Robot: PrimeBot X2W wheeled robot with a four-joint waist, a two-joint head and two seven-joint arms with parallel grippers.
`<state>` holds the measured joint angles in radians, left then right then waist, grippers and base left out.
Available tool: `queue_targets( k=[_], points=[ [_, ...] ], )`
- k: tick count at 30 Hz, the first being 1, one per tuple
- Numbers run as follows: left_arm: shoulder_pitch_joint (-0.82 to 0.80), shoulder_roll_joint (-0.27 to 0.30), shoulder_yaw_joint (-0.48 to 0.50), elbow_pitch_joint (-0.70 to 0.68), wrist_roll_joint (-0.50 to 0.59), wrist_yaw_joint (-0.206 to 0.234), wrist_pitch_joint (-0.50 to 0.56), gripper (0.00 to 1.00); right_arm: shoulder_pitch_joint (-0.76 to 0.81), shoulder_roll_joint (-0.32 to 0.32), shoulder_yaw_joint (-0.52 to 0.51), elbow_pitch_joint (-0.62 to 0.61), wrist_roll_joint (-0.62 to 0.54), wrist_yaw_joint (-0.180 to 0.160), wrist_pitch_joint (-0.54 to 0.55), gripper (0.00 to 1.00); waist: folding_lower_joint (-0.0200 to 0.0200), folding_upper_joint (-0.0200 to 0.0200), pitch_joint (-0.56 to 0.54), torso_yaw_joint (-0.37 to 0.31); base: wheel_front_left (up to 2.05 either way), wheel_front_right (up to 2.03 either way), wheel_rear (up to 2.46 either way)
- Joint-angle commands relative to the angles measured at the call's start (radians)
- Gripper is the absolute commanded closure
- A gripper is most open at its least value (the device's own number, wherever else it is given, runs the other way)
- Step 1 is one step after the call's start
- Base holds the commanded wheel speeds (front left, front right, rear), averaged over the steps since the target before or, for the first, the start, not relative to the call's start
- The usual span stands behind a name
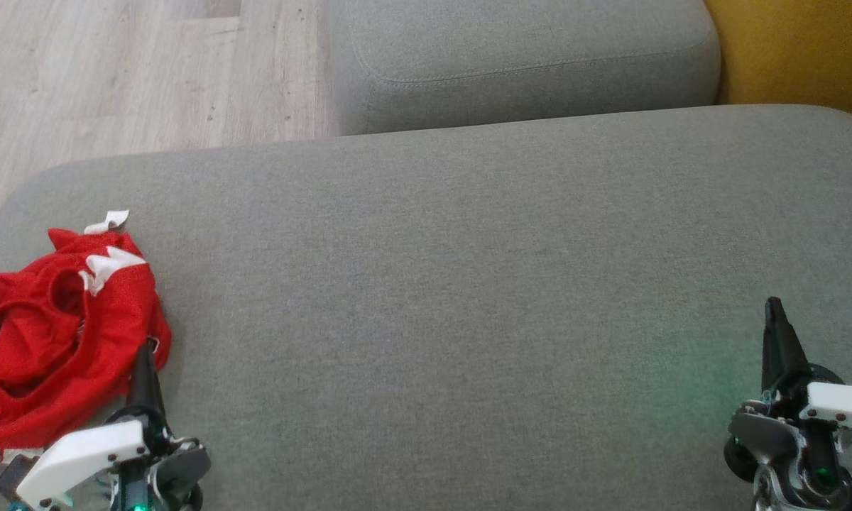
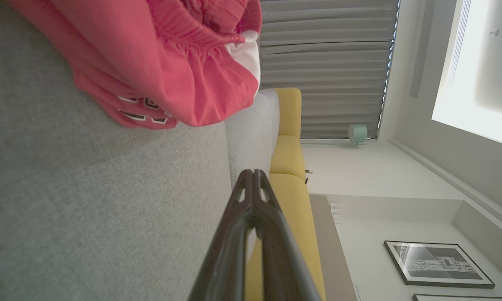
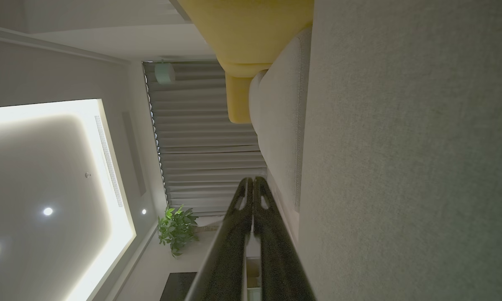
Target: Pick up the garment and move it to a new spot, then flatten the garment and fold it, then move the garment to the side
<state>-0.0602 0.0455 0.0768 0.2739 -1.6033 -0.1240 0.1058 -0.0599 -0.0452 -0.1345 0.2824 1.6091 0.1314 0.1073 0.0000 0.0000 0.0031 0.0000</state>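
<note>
Looking down from the robot's head, the view takes in a broad grey sofa cushion [image 1: 433, 284] that spans most of the scene. The garment [image 1: 35, 355], a red jersey with white panels, lies in a crumpled heap at about 8 o'clock, against the cushion's left edge and partly cut off by the frame. A small white tag [image 1: 110, 221] sticks out from its far side. In the left wrist view a strip of black, white-edged lettering [image 2: 144, 110] shows on an underfold.

The left gripper [image 1: 143, 351] sits at 7 o'clock with its two dark fingers pressed together and holding nothing. Its tip overlaps the jersey's near right edge in the head view, while the wrist view shows the cloth ahead of the tip and clear of it. The right gripper [image 1: 774, 309] rests at 4 o'clock, well apart from the jersey, fingers likewise pinched together on nothing.

By the look of it, no step of the task is done: the jersey is bunched, unlifted and unfolded. Picking up, moving, flattening, folding and setting aside all appear to remain.

For room, bare cushion runs from the centre out to 3 o'clock, a likely place for spreading the cloth. The rounded left edge drops to wood flooring [image 1: 113, 71] at 10 o'clock, so cloth could slide off there. A second grey cushion [image 1: 525, 64] lies at 12 o'clock, with yellow upholstery [image 1: 795, 50] at 1 o'clock.
</note>
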Motion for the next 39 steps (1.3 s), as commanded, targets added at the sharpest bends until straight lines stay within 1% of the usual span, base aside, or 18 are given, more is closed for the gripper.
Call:
queue_targets(
  k=[1,20,21,25,31,35,39],
  points=[
    [-0.048,0.005,0.037,-0.029,-0.006,-0.007,0.007,1.00,-0.048,-0.005,0.021,-0.038,0.000,-0.001,0.006,1.00,0.0000,0.0000,0.000,0.000,0.00,0.00,0.00],
    [-0.048,0.005,0.037,-0.029,-0.006,-0.007,0.007,1.00,-0.048,-0.005,0.021,-0.038,0.000,-0.001,0.006,1.00,0.0000,0.0000,0.000,0.000,0.00,0.00,0.00],
    [0.000,0.000,-0.001,0.003,0.000,0.001,0.000,0.00,0.000,0.000,0.000,0.004,0.000,0.000,0.000,0.00,0.0000,0.0000,0.000,0.000,0.00,0.00,0.00],
    [0.028,-0.002,-0.009,0.052,0.001,0.001,-0.002,0.00,0.029,0.004,0.005,0.053,0.001,0.000,-0.001,0.00,0.0000,0.0000,0.000,0.000,0.00,0.00,0.00],
    [0.024,-0.002,-0.022,0.048,0.016,0.001,-0.020,0.00,0.023,0.003,0.031,0.044,-0.005,0.000,-0.019,0.00,0.0000,0.0000,0.002,0.000,0.00,0.00,0.00],
    [0.021,-0.001,-0.027,0.043,0.044,0.000,-0.032,0.00,0.016,0.002,0.047,0.043,-0.037,0.000,-0.032,0.00,0.0000,0.0000,0.003,0.001,0.00,0.00,0.00],
    [0.018,-0.001,-0.026,0.031,0.092,0.002,-0.043,0.00,0.012,0.002,0.053,0.042,-0.093,0.000,-0.043,0.00,0.0000,0.0000,0.005,0.003,0.00,0.00,0.00]
  ],
)
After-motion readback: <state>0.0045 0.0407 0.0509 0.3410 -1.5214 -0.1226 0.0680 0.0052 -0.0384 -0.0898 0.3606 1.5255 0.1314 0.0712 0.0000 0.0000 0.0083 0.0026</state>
